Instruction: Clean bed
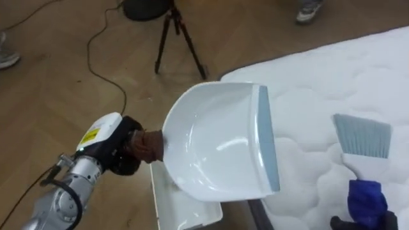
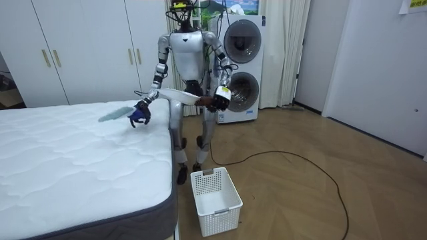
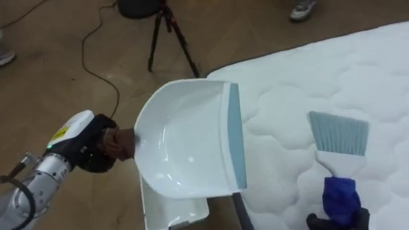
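My left hand [image 1: 121, 153] is shut on the brown handle of a white dustpan [image 1: 217, 144] with a grey-blue lip. The pan hangs in the air beside the corner of the white mattress [image 1: 358, 76], above a white basket [image 1: 182, 207], and its inside is bare white. A brush [image 1: 362, 137] with grey-blue bristles is held over the mattress at the lower right, bristles pointing away from me. My right hand [image 1: 367, 220] is shut on the brush's handle. In the room view I stand at the bed's corner with the dustpan [image 2: 181, 97] and brush [image 2: 117, 112] held out.
The white slatted basket [image 2: 215, 200] stands on the wooden floor by the bed's corner, at my feet. A black tripod [image 1: 176, 35] and a dark cable [image 1: 102, 45] are on the floor ahead. A person's shoe [image 1: 308, 9] shows at the top. Stacked washing machines [image 2: 241, 67] stand behind me.
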Motion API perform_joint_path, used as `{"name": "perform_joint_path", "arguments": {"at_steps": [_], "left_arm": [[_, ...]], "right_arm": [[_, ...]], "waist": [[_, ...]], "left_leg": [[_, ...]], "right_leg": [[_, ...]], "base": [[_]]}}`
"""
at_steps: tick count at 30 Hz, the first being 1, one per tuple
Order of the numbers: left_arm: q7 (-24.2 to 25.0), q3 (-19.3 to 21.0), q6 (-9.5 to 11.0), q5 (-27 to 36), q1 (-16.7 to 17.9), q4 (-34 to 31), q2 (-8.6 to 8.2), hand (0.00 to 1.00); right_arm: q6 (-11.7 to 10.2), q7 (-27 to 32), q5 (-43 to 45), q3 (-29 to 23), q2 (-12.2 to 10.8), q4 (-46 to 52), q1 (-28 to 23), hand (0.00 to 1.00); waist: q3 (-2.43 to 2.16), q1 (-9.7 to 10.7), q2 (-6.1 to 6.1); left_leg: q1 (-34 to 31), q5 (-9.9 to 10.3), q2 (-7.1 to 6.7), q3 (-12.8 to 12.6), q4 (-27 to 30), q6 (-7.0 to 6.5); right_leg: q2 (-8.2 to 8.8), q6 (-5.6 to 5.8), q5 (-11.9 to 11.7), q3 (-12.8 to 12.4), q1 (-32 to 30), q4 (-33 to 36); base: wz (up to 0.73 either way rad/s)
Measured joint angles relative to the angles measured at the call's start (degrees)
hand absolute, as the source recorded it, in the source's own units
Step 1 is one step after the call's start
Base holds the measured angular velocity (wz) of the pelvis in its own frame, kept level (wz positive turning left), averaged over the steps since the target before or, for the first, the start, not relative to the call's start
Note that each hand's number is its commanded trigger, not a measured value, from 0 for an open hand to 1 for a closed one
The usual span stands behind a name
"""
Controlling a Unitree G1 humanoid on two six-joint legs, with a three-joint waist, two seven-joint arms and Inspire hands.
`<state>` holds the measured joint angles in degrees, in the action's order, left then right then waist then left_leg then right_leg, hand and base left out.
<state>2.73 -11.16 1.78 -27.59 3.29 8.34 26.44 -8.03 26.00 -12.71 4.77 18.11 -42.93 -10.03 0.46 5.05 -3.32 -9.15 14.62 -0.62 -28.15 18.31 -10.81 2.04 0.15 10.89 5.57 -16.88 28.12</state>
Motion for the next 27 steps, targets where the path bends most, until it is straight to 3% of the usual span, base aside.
{"name": "perform_joint_path", "arguments": {"at_steps": [1, 2, 3, 4, 5, 7, 8, 9, 10, 11, 12, 13, 14, 15, 16, 17, 18, 19, 20, 21, 22, 24, 25, 26, 27], "left_arm": [[0.0, 0.0, -0.1, 0.0, 0.1, 0.0, -1.36, 1.0], [0.1, 0.0, -0.1, 0.0, 0.2, -0.2, -2.23, 1.0], [0.1, 0.0, 0.0, 0.6, 0.7, -1.1, -3.51, 1.0], [0.1, 0.0, 0.0, 1.6, 1.1, -2.1, -3.92, 1.0], [0.1, 0.3, 0.0, 2.5, 1.4, -2.4, -3.91, 1.0], [-0.1, 1.8, -1.2, 6.0, 2.1, -2.4, -3.89, 1.0], [-0.3, 2.1, -1.8, 7.0, 2.4, -2.3, -3.88, 1.0], [-0.8, 1.9, -2.9, 8.2, 3.1, -2.1, -3.69, 1.0], [-0.8, 1.6, -4.0, 8.8, 3.0, -1.5, -3.95, 1.0], [-0.8, 1.4, -4.4, 9.1, 2.8, -1.1, -4.4, 1.0], [-0.6, 1.4, -4.6, 9.5, 2.8, 0.7, -5.77, 1.0], [0.2, 1.4, -5.3, 9.4, 2.9, 2.6, -6.81, 1.0], [0.6, 1.3, -5.5, 9.4, 3.1, 3.6, -6.99, 1.0], [0.7, 1.1, -5.5, 9.5, 3.2, 5.4, -7.0, 1.0], [0.7, 0.5, -5.5, 10.2, 3.3, 6.7, -7.11, 1.0], [0.7, 0.1, -5.5, 10.8, 3.4, 7.3, -7.25, 1.0], [0.6, -0.1, -5.5, 12.0, 4.4, 7.6, -7.34, 1.0], [0.6, -0.1, -5.4, 12.5, 5.2, 8.7, -7.29, 1.0], [0.6, -0.1, -5.4, 12.4, 5.1, 10.0, -7.49, 1.0], [0.8, -0.4, -5.9, 12.4, 4.5, 12.0, -7.87, 1.0], [1.2, -0.5, -6.1, 12.3, 4.7, 11.9, -8.19, 1.0], [1.8, -0.5, -5.8, 11.9, 5.6, 11.6, -8.98, 1.0], [1.8, -0.4, -5.8, 11.8, 6.6, 11.5, -9.38, 1.0], [1.8, -0.4, -5.8, 11.8, 7.1, 11.5, -9.56, 0.7], [1.8, 0.0, -5.8, 11.8, 8.7, 11.5, -9.8, 0.14]], "right_arm": [[0.1, 0.1, 0.0, -0.2, 0.0, 0.6, 0.1, 0.0], [0.1, 0.1, 0.0, -0.4, 0.0, 0.6, 0.0, 0.0], [0.3, 0.2, -0.2, -1.0, 0.1, 0.6, 0.1, 0.0], [0.7, 0.4, -0.1, -1.1, 0.2, 0.9, 0.3, 0.0], [0.7, 0.3, -0.1, -0.9, 0.1, 0.9, 0.6, 0.0], [2.0, 0.1, -0.2, 1.2, -0.6, 1.2, 2.1, 0.0], [2.2, -0.2, -0.2, 1.9, -0.8, 1.4, 2.3, 0.0], [2.8, -1.1, 0.1, 2.4, -1.5, 2.4, 2.2, 0.0], [3.2, -1.7, 0.3, 2.2, -2.2, 3.2, 2.1, 0.0], [3.2, -2.1, 0.8, 2.1, -2.2, 3.3, 2.4, 0.0], [3.3, -3.0, 2.6, 1.9, -2.1, 2.9, 3.5, 0.0], [3.3, -3.7, 4.8, 2.0, -2.2, 2.8, 4.2, 0.0], [3.3, -4.1, 6.1, 2.1, -2.4, 2.7, 4.1, 0.0], [3.5, -4.5, 6.6, 2.3, -2.5, 2.7, 3.2, 0.0], [4.3, -4.5, 6.6, 2.3, -2.4, 2.7, 2.4, 0.0], [4.5, -4.5, 6.7, 2.0, -2.2, 2.7, 2.2, 0.0], [4.6, -4.8, 7.1, 1.6, -2.1, 2.8, 2.1, 0.0], [4.6, -5.4, 7.9, 1.7, -2.2, 3.4, 2.1, 0.0], [4.6, -5.7, 8.3, 1.7, -2.3, 3.5, 2.2, 0.0], [4.6, -6.1, 8.5, 1.7, -2.6, 3.6, 1.8, 0.0], [4.9, -6.7, 8.6, 1.0, -2.6, 3.5, 1.4, 0.0], [5.0, -7.7, 9.5, -1.6, -2.5, 3.9, 0.9, 0.0], [4.9, -8.1, 10.2, -2.6, -2.2, 4.4, 1.0, 0.0], [4.9, -8.4, 10.5, -2.7, -2.1, 4.5, 1.1, 0.0], [4.9, -9.4, 11.1, -2.5, -2.3, 4.9, 1.2, 0.0]], "waist": [[-0.18, -0.3, 0.42], [-0.36, -0.7, 0.61], [-0.47, -1.9, 0.89], [-0.37, -3.1, 1.21], [-0.38, -4.0, 1.34], [-0.42, -6.0, 1.84], [-0.49, -6.1, 1.97], [-0.86, -6.6, 2.64], [-0.96, -6.3, 4.07], [-0.81, -6.2, 4.5], [-0.4, -6.4, 4.07], [-0.29, -5.3, 2.83], [-0.33, -4.3, 2.45], [-0.24, -2.1, 2.38], [-0.32, -0.7, 2.99], [-0.4, -0.5, 2.89], [-0.65, -1.1, 2.08], [-0.51, -0.9, 1.4], [-0.48, -0.5, 0.98], [-0.62, 1.7, 1.49], [-0.61, 2.9, 2.54], [-0.72, 2.3, 3.11], [-0.52, 0.7, 2.81], [-0.37, -0.2, 2.68], [-0.19, -2.2, 2.23]], "left_leg": [[1.7, 0.0, 0.39, -4.9, -2.0, 0.02], [2.8, -0.1, 0.37, -6.7, -3.2, 0.06], [5.0, -0.3, 0.33, -13.2, -5.7, 0.2], [6.3, -0.3, 0.16, -18.3, -7.1, 0.24], [6.9, -0.2, 0.17, -22.2, -7.8, 0.41], [7.8, 0.4, 0.92, -32.3, -8.3, 1.38], [7.8, 0.8, 1.54, -34.0, -7.5, 2.08], [6.7, 2.0, 2.61, -34.6, -3.9, 4.57], [4.7, 2.9, 3.6, -31.5, 1.1, 6.91], [3.3, 3.2, 3.71, -27.6, 3.6, 7.56], [0.9, 3.3, 3.65, -20.2, 6.9, 7.71], [-0.3, 3.3, 4.29, -16.7, 8.3, 7.67], [-0.5, 3.3, 4.68, -16.1, 8.4, 7.63], [-0.5, 2.8, 5.11, -15.5, 8.4, 8.25], [-0.3, 2.0, 5.37, -14.6, 9.0, 9.32], [-0.2, 2.4, 6.55, -14.3, 10.3, 8.69], [-0.1, 3.9, 11.06, -12.4, 14.5, 7.7], [-0.2, 5.1, 14.23, -7.9, 15.9, 9.68], [-0.2, 5.2, 14.02, -6.1, 15.7, 9.56], [0.2, 4.5, 13.35, -5.2, 14.3, 9.71], [0.6, 3.3, 12.35, -4.6, 12.4, 9.75], [1.3, 1.9, 11.27, -4.5, 10.0, 10.3], [2.2, 1.4, 10.02, -1.7, 8.5, 11.07], [2.8, 1.2, 9.25, 1.6, 7.6, 11.56], [4.2, 0.6, 7.73, 9.0, 5.8, 12.52]], "right_leg": [[0.86, 0.61, 1.4, 3.6, 0.0, 4.9], [1.27, 0.2, 2.6, 4.4, 0.2, 7.2], [2.96, 0.72, 4.4, 5.5, 1.1, 12.4], [4.48, 0.85, 6.3, 5.8, 1.9, 15.9], [5.23, 0.89, 6.7, 6.1, 2.4, 17.2], [7.43, 0.14, 7.7, 10.3, 6.5, 16.4], [7.68, 0.03, 7.9, 11.7, 8.1, 14.9], [7.79, -0.32, 8.8, 13.7, 11.4, 11.1], [8.07, -0.46, 9.9, 14.6, 13.9, 7.2], [8.24, 0.0, 11.3, 15.2, 14.6, 5.0], [8.37, 1.45, 12.6, 15.5, 15.3, 1.4], [7.74, 2.4, 12.0, 14.9, 15.6, 0.0], [7.28, 2.19, 11.7, 14.9, 15.6, -0.5], [6.9, 1.14, 11.8, 15.0, 15.5, -1.3], [7.73, 0.96, 11.4, 15.2, 15.2, -1.5], [8.39, 1.06, 11.2, 16.1, 15.0, -1.4], [9.68, 2.36, 10.4, 19.1, 15.2, -1.5], [9.71, 3.38, 9.4, 20.1, 15.9, -1.3], [9.51, 3.72, 8.9, 20.1, 16.1, -1.2], [8.42, 4.01, 8.4, 18.6, 15.9, -1.6], [7.45, 3.59, 8.2, 15.6, 14.8, -2.8], [6.52, 2.9, 7.7, 11.8, 13.1, -3.6], [5.65, 2.36, 7.2, 8.5, 12.2, -3.6], [5.16, 2.0, 6.8, 6.7, 11.7, -3.5], [4.2, 1.35, 6.3, 3.9, 11.8, -4.0]], "base": [[-1.19], [-1.24], [-1.53], [-1.67], [-1.79], [-1.8], [-1.6], [-1.29], [-1.23], [-1.35], [-1.42], [-1.26], [-0.67], [-0.36], [-0.51], [-1.22], [-1.73], [-1.65], [-0.95], [-0.26], [-0.13], [-0.51], [-1.02], [-1.51], [-1.5]]}}
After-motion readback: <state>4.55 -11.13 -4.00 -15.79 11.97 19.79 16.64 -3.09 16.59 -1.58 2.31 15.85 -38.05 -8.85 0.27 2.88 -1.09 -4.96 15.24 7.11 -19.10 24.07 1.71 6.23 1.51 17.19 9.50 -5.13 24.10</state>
